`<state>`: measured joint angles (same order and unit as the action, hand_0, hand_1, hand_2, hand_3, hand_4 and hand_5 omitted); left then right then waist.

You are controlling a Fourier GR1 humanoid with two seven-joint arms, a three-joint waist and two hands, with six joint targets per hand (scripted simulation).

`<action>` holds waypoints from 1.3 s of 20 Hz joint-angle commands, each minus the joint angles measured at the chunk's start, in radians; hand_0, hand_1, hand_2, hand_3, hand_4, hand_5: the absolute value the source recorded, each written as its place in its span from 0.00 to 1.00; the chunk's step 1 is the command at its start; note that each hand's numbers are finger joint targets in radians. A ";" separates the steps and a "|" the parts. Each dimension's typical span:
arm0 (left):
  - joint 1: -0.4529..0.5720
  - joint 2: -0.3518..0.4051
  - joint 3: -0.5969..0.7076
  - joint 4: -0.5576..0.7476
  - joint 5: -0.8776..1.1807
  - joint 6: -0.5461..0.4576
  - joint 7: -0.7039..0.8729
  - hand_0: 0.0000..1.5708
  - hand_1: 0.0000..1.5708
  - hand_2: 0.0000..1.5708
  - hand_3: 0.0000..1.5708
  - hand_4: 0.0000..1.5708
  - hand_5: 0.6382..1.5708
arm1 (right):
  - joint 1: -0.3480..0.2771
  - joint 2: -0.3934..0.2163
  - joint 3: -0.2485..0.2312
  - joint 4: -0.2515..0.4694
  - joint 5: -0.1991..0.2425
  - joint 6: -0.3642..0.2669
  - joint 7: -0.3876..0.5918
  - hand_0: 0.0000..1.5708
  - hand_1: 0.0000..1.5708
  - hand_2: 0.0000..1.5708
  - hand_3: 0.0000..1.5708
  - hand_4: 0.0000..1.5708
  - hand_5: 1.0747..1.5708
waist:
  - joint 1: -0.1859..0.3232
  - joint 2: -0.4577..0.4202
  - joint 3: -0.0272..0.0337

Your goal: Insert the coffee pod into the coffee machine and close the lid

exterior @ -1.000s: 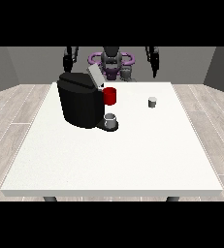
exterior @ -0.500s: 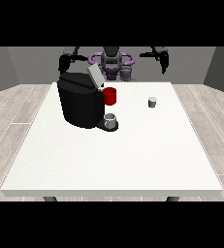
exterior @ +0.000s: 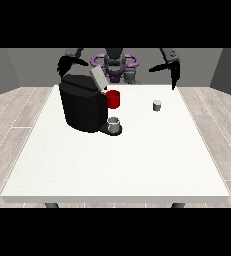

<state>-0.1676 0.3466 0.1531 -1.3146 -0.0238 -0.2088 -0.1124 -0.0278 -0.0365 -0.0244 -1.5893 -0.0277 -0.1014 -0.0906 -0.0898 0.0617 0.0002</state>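
The black coffee machine (exterior: 83,107) stands on the table's left half, its grey lid (exterior: 97,78) tilted up and open. A red part (exterior: 113,99) sticks out of its front, above a grey cup (exterior: 114,125) on its base. The small grey coffee pod (exterior: 157,105) stands alone on the table, right of the machine. The hand at the view's right (exterior: 174,74) hangs above the table's far edge, behind and right of the pod, fingers straight and pointing down. The hand at the view's left (exterior: 65,65) is behind the machine's top, relaxed and partly hidden.
The white table (exterior: 117,165) stretches wide towards the camera, with a wooden floor around it. The robot's torso (exterior: 115,62) with purple parts stands behind the far edge.
Both arms have spread outward. The hand at the view's right moved right and lower, closer to the pod. The other hand shifted left behind the machine. The pod and the lid have not moved.
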 commanded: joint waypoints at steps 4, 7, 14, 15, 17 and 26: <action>-0.109 0.055 0.054 0.228 -0.016 -0.038 -0.014 0.00 0.00 0.00 0.00 0.00 1.00 | -0.032 0.000 -0.002 -0.010 -0.011 0.010 -0.004 0.00 0.00 0.00 0.00 0.12 1.00 | -0.034 0.063 -0.0004; -0.190 0.064 0.035 0.251 -0.057 -0.019 0.061 0.00 0.00 0.00 0.00 0.00 1.00 | -0.037 0.025 0.014 0.042 0.005 -0.003 -0.040 0.00 0.00 0.00 0.00 0.18 1.00 | -0.027 0.046 0.0000; -0.257 0.031 -0.018 0.377 -0.182 0.065 0.006 0.00 0.00 0.00 0.00 0.00 1.00 | -0.099 0.036 0.047 0.081 0.029 -0.061 -0.002 0.00 0.00 0.00 0.00 0.22 1.00 | -0.030 0.087 -0.0002; -0.211 0.036 -0.053 0.369 -0.212 0.045 -0.013 0.00 0.00 0.00 0.00 0.00 1.00 | -0.115 0.017 -0.001 0.097 0.024 -0.041 0.019 0.00 0.00 0.00 0.00 0.23 1.00 | -0.010 0.086 -0.0001; -0.223 0.011 -0.060 0.409 -0.231 0.062 -0.036 0.00 0.00 0.13 0.00 0.00 1.00 | -0.099 0.025 0.011 0.103 0.031 -0.048 0.039 0.00 0.00 0.00 0.00 0.25 1.00 | -0.020 0.074 -0.0003; -0.300 0.060 -0.055 0.549 -0.316 0.078 -0.092 0.48 0.48 0.52 0.33 0.00 1.00 | -0.198 0.035 0.016 0.171 0.079 -0.119 0.073 0.00 0.00 0.00 0.00 0.27 1.00 | -0.006 0.108 -0.0006</action>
<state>-0.4428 0.3926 0.1051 -0.8296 -0.3010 -0.1374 -0.1643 -0.1947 -0.0295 -0.0360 -1.4259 0.0166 -0.1682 -0.0437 -0.0967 0.1581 -0.0001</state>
